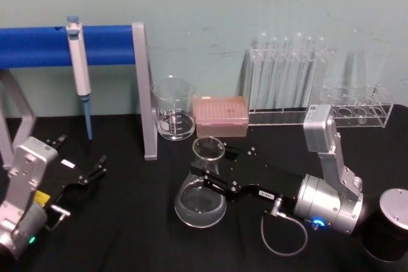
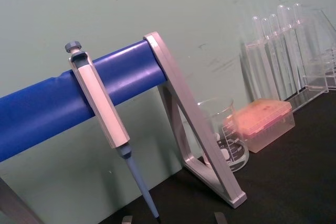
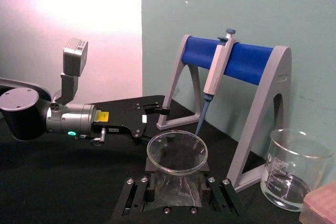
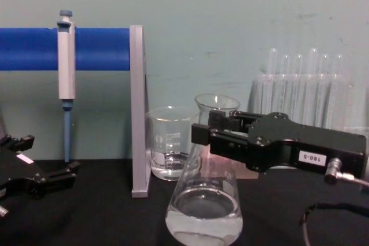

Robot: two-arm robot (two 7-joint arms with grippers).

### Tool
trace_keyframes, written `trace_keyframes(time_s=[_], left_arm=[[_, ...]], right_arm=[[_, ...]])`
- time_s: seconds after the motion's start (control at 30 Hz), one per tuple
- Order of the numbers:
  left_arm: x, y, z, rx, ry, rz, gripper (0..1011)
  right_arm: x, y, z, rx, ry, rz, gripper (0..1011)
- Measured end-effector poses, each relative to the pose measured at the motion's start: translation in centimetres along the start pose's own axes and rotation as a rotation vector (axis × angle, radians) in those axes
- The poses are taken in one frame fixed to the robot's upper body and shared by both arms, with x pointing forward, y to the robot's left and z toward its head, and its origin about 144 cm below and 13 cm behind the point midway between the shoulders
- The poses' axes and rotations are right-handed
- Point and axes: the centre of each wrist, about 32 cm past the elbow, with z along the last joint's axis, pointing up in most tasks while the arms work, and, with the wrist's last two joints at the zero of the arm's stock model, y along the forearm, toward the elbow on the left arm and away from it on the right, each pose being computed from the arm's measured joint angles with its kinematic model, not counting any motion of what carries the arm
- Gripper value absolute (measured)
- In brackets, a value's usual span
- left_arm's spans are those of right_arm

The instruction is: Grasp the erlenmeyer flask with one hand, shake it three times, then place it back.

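Lab: pipette [image 1: 80, 68], beaker [image 1: 173, 107], test tubes [image 1: 287, 71]

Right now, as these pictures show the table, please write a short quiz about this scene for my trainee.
1. True or false: the right pincer grips the erlenmeyer flask at its neck.
2. What hangs on the blue bar? A) pipette B) funnel C) brush
3. Fill in: the left pincer is ____ (open or shut).
Key: 1 true; 2 A; 3 open.
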Motion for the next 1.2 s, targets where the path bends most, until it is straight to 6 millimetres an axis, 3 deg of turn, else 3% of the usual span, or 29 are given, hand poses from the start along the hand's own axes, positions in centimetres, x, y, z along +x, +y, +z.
trace_keyframes(time_s=[0.6, 1.2], left_arm=[[0.0, 0.0, 0.0, 0.000, 0.000, 0.000, 1001], [0.0, 0.0, 0.0, 0.000, 0.000, 0.000, 1001]], right_arm=[[0.4, -0.5, -0.2, 0.023, -0.012, -0.150, 450], [1.7, -3.9, 0.0, 0.008, -0.027, -0.575, 450]])
